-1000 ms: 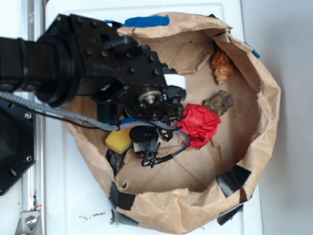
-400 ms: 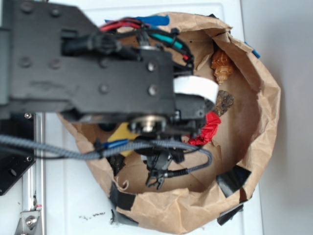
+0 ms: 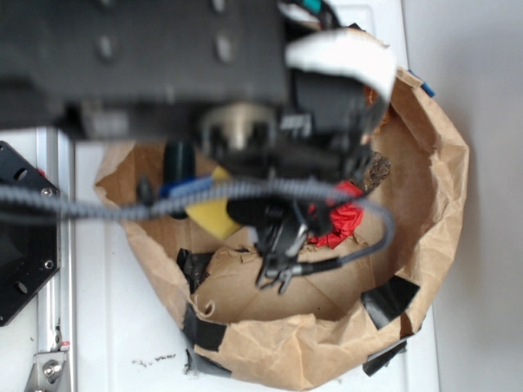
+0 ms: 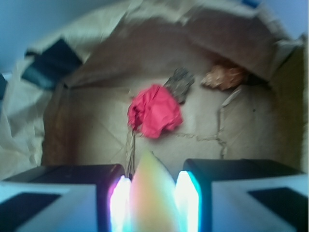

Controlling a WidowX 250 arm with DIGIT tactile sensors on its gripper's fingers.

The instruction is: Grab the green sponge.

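arm blurred, fills upper half of exterior view over paper bag (image 3: 425, 245) on white desk (image 3: 122, 327). tool (image 4: 153, 193) seen in wrist view: two dark fingers (image 4: 67, 191) standing apart, a pale yellow wedge (image 4: 152, 193) between them, glare on both inner faces; they hold it. exterior view: yellow wedge (image 3: 214, 214) lifted off bag floor, under arm. green sponge (image 3: 178, 163) is this wedge, partly hidden by arm; held in the fingers. red crumpled cloth (image 4: 155, 111) mid-floor. brown rough lump (image 4: 179, 83) just beyond cloth. orange object (image 4: 223, 76) to its right.
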